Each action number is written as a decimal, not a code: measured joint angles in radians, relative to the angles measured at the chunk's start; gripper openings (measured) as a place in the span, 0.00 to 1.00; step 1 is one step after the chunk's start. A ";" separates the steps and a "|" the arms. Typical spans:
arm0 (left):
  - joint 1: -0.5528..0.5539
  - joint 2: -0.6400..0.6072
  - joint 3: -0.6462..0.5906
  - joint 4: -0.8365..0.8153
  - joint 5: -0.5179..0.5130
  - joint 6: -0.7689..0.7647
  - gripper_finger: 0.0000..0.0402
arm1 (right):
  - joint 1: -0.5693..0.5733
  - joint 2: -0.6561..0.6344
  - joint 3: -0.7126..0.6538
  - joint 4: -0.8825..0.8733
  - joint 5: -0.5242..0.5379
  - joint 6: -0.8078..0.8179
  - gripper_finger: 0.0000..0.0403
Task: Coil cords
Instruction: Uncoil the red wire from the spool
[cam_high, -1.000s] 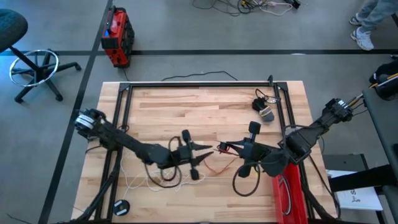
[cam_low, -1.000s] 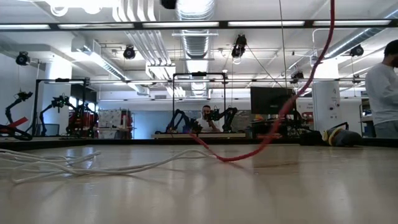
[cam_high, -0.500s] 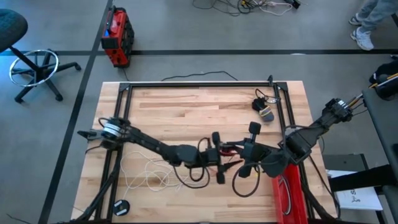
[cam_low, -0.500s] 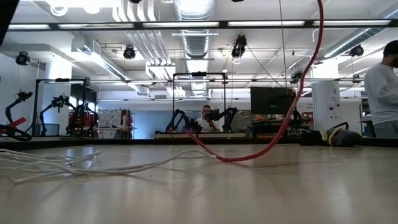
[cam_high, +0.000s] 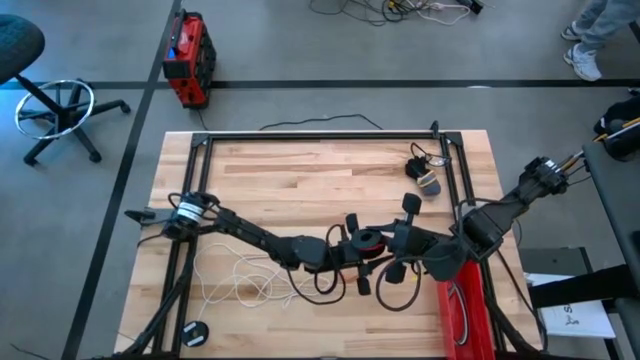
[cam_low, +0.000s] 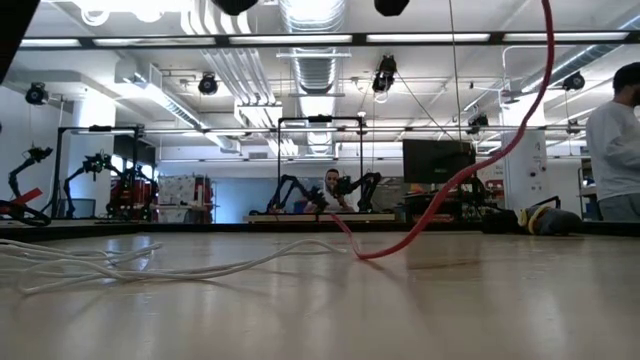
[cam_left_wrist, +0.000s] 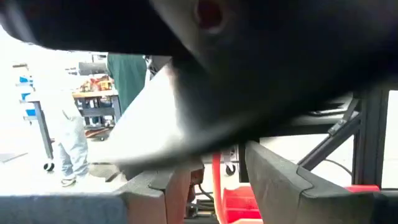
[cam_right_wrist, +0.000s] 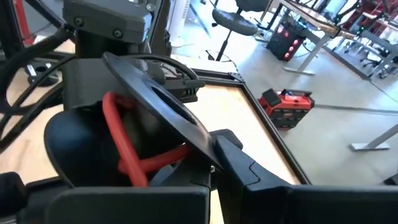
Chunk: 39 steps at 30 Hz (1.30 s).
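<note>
The wooden table (cam_high: 300, 170) carried both arms meeting near its middle, and the work looked to be in its middle stretch, with the white cord (cam_high: 235, 285) sprawled loose near the left front. The right gripper (cam_high: 385, 243) was clamped on a black spool wound with the red cord (cam_right_wrist: 127, 152), whose tail hung down to the tabletop. Whether the left gripper (cam_high: 352, 250), pressed against that spool, was pinching or spread, I could not tell.
</note>
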 joint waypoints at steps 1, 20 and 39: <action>0.000 0.000 0.000 0.001 -0.001 0.000 0.36 | 0.000 -0.003 0.000 0.004 0.000 0.003 0.00; -0.024 -0.024 -0.005 -0.057 -0.005 -0.008 0.02 | 0.000 -0.009 0.004 -0.204 -0.032 0.210 0.00; -0.081 -0.157 -0.035 -0.331 -0.112 -0.015 0.06 | 0.015 -0.011 0.002 -0.232 -0.066 0.285 0.00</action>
